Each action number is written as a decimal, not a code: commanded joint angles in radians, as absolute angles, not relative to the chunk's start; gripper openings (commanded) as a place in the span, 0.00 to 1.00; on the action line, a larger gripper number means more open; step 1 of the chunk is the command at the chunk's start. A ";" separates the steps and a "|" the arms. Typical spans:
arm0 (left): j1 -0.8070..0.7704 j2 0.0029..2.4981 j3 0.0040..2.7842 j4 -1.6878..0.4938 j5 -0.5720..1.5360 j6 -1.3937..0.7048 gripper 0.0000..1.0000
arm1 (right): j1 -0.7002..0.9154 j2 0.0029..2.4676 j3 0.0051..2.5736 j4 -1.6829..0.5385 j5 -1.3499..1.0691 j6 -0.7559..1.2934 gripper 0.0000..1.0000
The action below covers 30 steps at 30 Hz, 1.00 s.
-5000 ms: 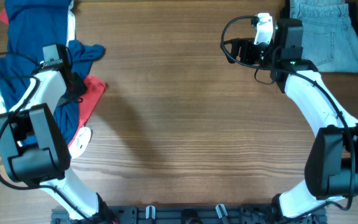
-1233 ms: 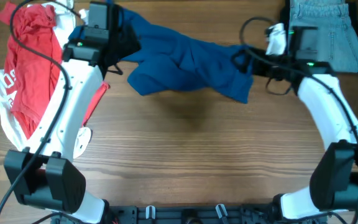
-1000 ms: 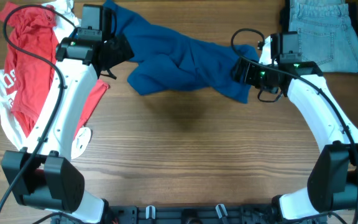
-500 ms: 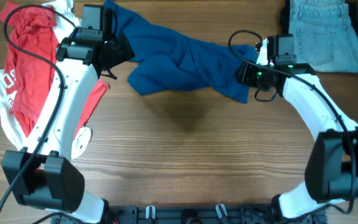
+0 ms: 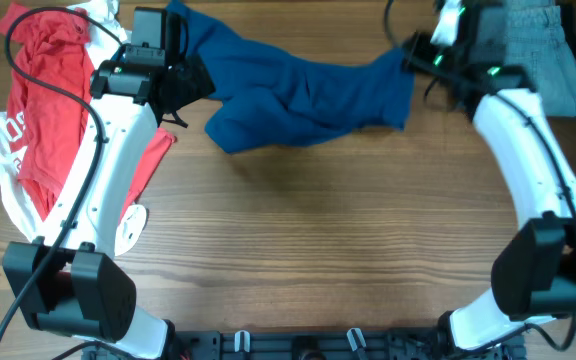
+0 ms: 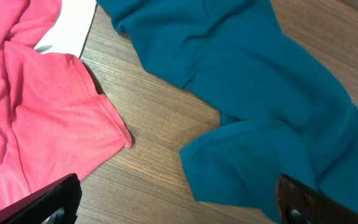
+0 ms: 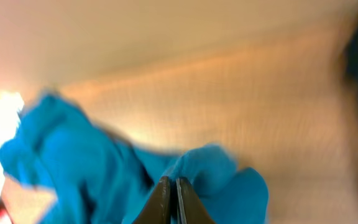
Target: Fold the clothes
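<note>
Bright, even light, soft shadows overhead; the right wrist view smears the blue shirt (image 7: 92, 168) with motion blur.

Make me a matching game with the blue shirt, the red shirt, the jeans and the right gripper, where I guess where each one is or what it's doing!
Things:
1. blue shirt
2. red shirt
3. jeans
4. right gripper

Places or states:
A. in the far right corner
B. heaped at the left side
C. stretched across the far middle
D. shut, pinching blue cloth

Pairs: 1-C, 2-B, 3-A, 4-D.
</note>
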State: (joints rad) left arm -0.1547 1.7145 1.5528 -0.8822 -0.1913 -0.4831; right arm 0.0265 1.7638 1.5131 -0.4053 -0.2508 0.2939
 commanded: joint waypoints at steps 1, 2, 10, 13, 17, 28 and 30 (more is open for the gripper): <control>-0.150 1.717 1.558 -0.880 -0.216 -0.478 1.00 | -0.028 1.754 1.615 -0.430 -0.260 0.287 0.04; -0.150 1.717 1.558 -0.880 -0.220 -0.478 1.00 | -0.035 1.758 1.615 -0.441 -0.259 0.277 0.04; -0.150 1.717 1.558 -0.868 -0.230 -0.477 1.00 | -0.055 1.851 1.615 -0.390 -0.294 0.140 0.04; -0.150 1.717 1.558 -0.869 -0.230 -0.477 1.00 | -0.042 1.851 1.615 -0.488 -0.353 0.145 0.22; -0.149 1.717 1.558 -0.868 -0.230 -0.477 1.00 | -0.012 1.855 1.612 -0.644 -0.374 0.152 0.39; -0.147 1.717 1.558 -0.876 -0.230 -0.474 1.00 | 0.031 1.929 1.428 -0.680 -0.186 0.113 0.61; -0.147 1.717 1.558 -0.876 -0.230 -0.474 1.00 | 0.027 1.955 1.383 -0.636 -0.180 0.076 0.60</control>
State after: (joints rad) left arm -0.1547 1.7145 1.5528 -0.8734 -0.2131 -0.4831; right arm 0.0364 1.8866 1.4612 -0.6804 -0.2543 0.1318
